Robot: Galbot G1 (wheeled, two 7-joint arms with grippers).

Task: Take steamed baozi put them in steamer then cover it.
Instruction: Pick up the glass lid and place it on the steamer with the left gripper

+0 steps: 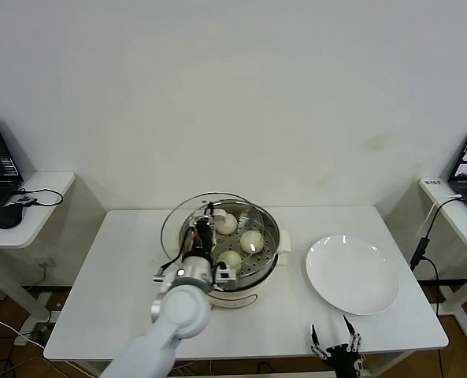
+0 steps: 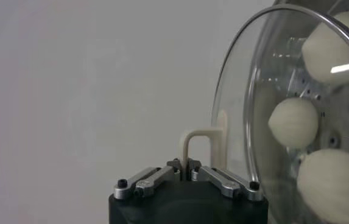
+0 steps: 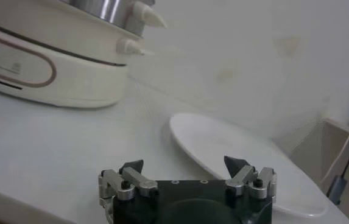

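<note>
The steamer [image 1: 258, 272] stands mid-table with three baozi showing inside: one at the back [image 1: 227, 224], one in the middle [image 1: 252, 241], one at the front [image 1: 230, 259]. My left gripper [image 1: 204, 234] is shut on the cover's cream handle [image 2: 193, 135] and holds the glass cover [image 1: 179, 222] roughly level above the steamer, a little to the left. In the left wrist view my left gripper [image 2: 184, 163] pinches the handle, and baozi [image 2: 293, 122] show through the glass [image 2: 247, 79]. My right gripper [image 1: 335, 345] is open and empty at the table's front edge, near the plate.
An empty white plate [image 1: 351, 274] lies right of the steamer and also shows in the right wrist view [image 3: 223, 146], beyond my right gripper [image 3: 184, 164]. The steamer's white base [image 3: 52, 67] is farther off. Side tables with laptops stand left and right.
</note>
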